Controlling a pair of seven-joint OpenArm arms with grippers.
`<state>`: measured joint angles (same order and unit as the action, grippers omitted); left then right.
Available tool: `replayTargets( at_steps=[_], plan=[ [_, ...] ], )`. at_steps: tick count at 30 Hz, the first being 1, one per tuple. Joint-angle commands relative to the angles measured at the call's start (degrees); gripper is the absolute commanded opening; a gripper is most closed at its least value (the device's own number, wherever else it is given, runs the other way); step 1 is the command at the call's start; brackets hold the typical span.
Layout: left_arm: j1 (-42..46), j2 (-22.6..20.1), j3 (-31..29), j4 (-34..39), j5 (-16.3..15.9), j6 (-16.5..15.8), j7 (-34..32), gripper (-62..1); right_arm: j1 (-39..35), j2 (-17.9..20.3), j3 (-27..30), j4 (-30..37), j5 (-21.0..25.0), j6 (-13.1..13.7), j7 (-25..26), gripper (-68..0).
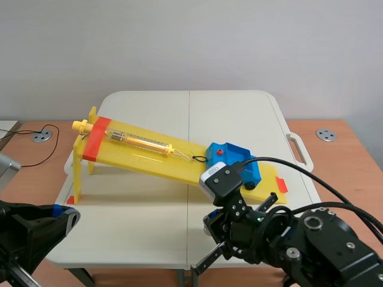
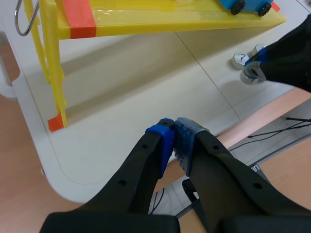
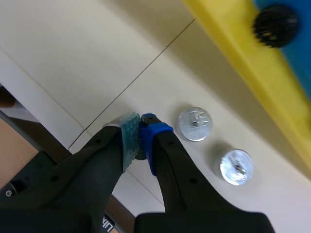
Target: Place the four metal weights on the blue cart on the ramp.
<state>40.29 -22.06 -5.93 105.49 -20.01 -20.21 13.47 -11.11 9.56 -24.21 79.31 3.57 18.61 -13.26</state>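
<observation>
The blue cart (image 1: 233, 161) sits at the low end of the yellow ramp (image 1: 143, 152), hooked to a spring scale. My right gripper (image 3: 140, 127) hangs just above the table near its front edge, shut on a metal weight (image 2: 250, 76), of which only a dark sliver shows between the pads. Two more round metal weights (image 3: 194, 124) (image 3: 235, 166) lie on the table beside it, short of the ramp's edge. In the scene view the right arm (image 1: 230, 191) hides them. My left gripper (image 2: 173, 127) is shut on nothing, low over the table's front left corner.
The ramp's yellow legs (image 2: 54, 73) stand ahead of the left gripper, with an orange tape mark at the foot. The white folding table (image 1: 149, 209) ends close under both grippers. Cables lie on the wooden desk to the left.
</observation>
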Motion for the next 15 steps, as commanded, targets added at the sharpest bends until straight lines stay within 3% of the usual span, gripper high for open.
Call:
replayTargets(
  at_steps=[1,15],
  plan=[
    [-0.5,0.3,-0.9,3.6,-4.2,-1.0,-5.9,-55.8,0.9,1.7,2.2,9.0,6.1,-1.2,4.1,-66.9],
    [-2.0,0.3,-0.9,3.6,-4.2,-1.0,-3.7,-55.8,-10.2,3.6,16.2,28.8,20.8,-0.6,-3.3,-66.9]
  ],
)
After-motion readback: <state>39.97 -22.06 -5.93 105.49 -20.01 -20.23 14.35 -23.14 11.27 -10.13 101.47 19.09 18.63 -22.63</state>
